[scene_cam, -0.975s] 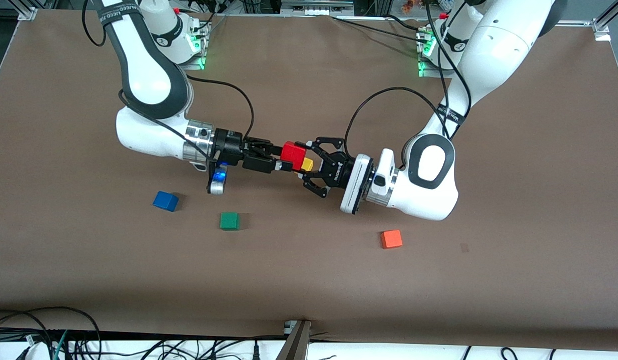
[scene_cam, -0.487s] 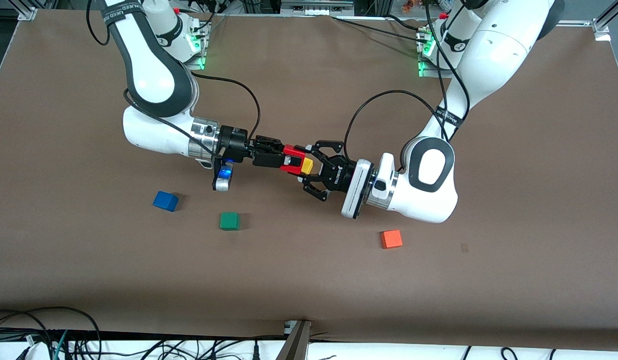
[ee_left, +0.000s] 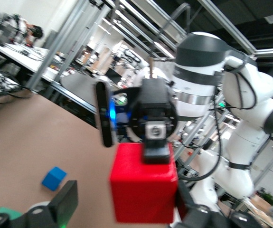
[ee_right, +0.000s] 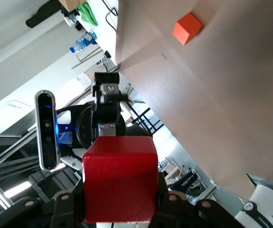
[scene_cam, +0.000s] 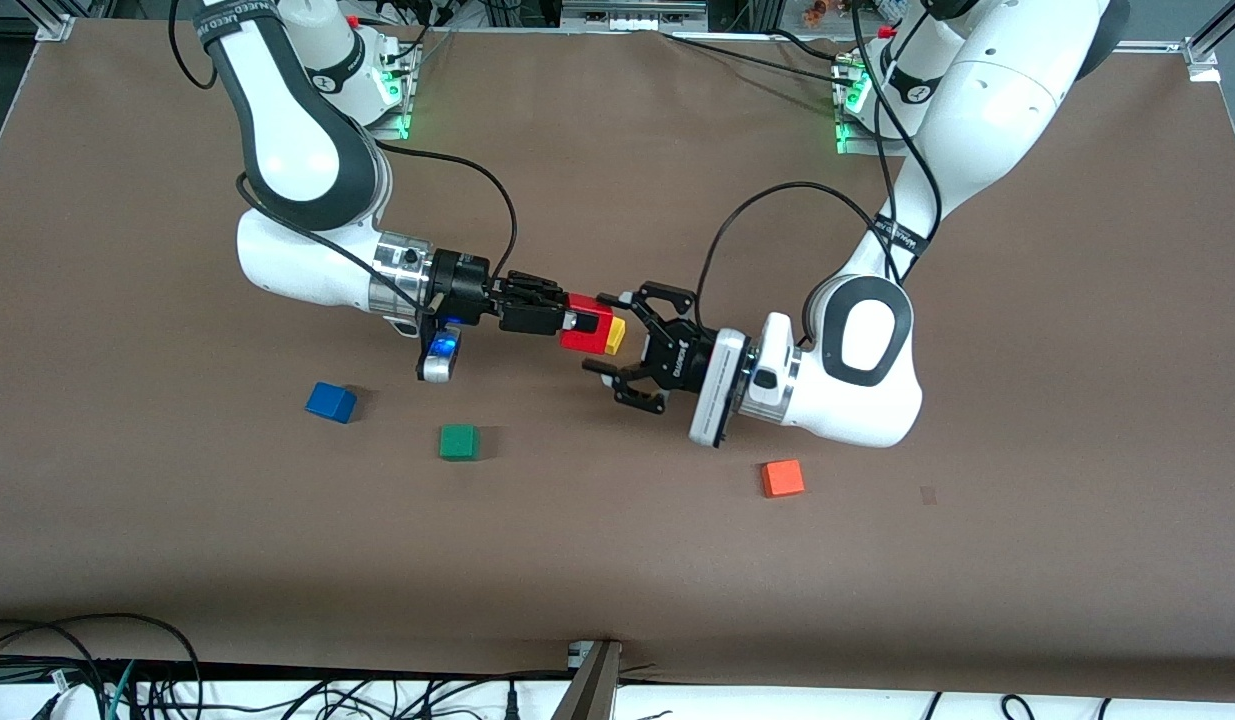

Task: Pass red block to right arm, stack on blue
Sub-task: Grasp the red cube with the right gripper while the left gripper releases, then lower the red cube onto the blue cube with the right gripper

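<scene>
I have the red block point(scene_cam: 585, 324) pinched in the right hand point(scene_cam: 574, 322), up in the air over the middle of the counter point(scene_cam: 617, 560). The right wrist view shows the block seated squarely between that hand's slim fingers, which grip it on two flat faces so it should not twist on the way down.

The left hand point(scene_cam: 599, 334) sits just beside the block with its fingers splayed wide, one above and one below it, and touches nothing that I can see. I judge the handover made: the left arm only needs to back clear.

A yellow cube point(scene_cam: 615, 337) shows right against the red one, between the two hands. I cannot tell whether it lies on the counter underneath.

The blue block point(scene_cam: 330, 401) rests on the counter, well apart from the right hand, toward the right arm's end. A green cube point(scene_cam: 458, 441) lies between it and the hands, so I would carry the red block high over that. The orange cube point(scene_cam: 782, 478) lies near the left wrist, out of the way.
</scene>
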